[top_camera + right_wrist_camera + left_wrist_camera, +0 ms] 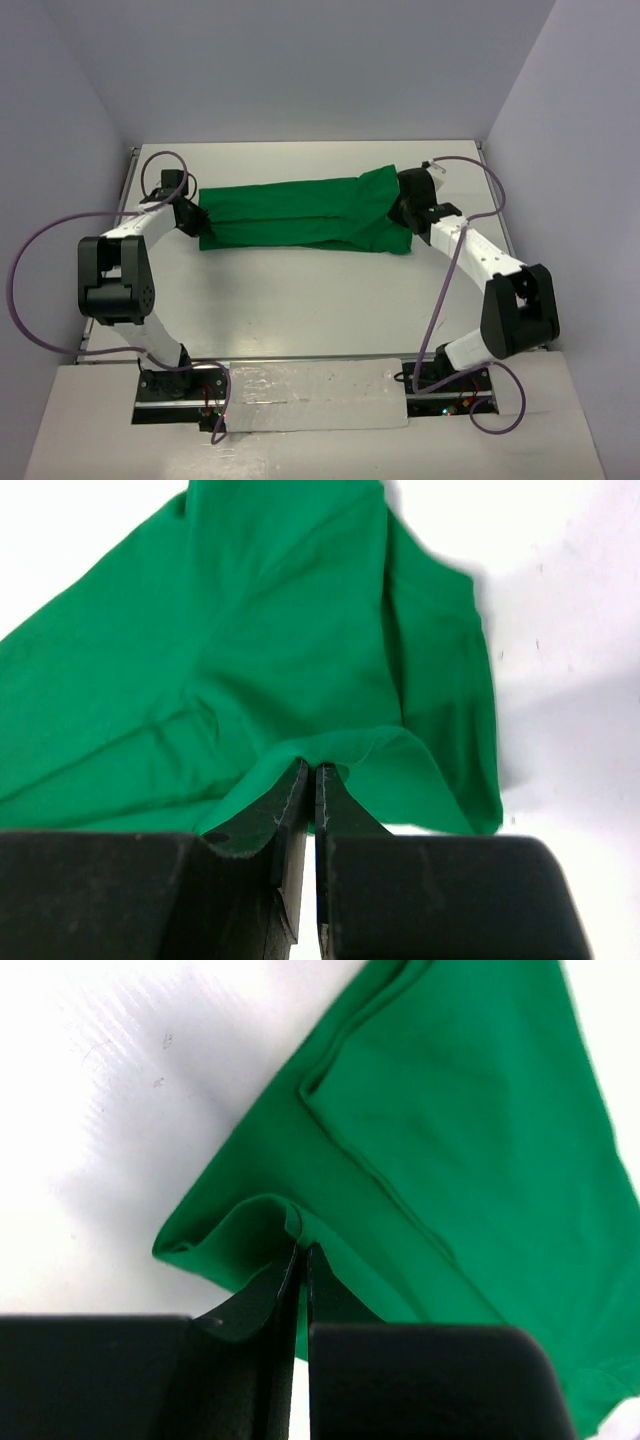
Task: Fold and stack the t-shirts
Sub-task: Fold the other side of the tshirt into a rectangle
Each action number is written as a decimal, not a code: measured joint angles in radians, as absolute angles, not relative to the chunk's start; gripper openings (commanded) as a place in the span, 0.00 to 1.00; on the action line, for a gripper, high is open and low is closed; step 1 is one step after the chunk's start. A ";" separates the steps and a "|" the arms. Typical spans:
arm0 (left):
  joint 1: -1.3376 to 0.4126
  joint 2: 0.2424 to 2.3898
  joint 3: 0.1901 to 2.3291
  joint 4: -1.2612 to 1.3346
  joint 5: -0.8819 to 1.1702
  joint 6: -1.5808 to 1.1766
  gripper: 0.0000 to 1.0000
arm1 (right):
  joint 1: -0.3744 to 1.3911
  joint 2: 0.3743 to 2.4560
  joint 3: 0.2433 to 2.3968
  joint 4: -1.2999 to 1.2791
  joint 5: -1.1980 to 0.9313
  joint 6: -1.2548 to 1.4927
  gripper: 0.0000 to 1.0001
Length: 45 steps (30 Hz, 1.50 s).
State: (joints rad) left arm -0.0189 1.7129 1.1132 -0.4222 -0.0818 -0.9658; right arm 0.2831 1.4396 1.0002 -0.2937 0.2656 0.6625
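The bright green t-shirt (300,213) lies folded into a long band across the far half of the white table. My left gripper (197,222) is shut on the shirt's left end; in the left wrist view the cloth (470,1130) bunches up at my gripper (303,1250), pinched between the jaws. My right gripper (400,212) is shut on the shirt's right end; in the right wrist view the green cloth (250,650) folds over my gripper (311,770), pinched there. Both ends are lifted slightly where they are held.
The white table (300,300) is walled by pale panels at the back and both sides. Purple cables (30,270) loop beside each arm. A grey taped strip (315,395) lies between the arm bases at the near edge.
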 measured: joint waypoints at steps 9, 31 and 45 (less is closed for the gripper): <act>-0.019 1.715 1.096 -0.421 -0.068 -0.946 0.10 | 0.257 1.484 1.057 -0.293 0.258 0.635 0.09; -0.053 1.244 0.593 -0.497 -0.018 -0.962 0.92 | 0.262 0.947 0.575 -0.384 0.158 0.672 0.09; -0.075 1.095 0.490 -0.503 -0.056 -1.021 0.42 | 0.262 0.944 0.575 -0.382 0.135 0.672 0.09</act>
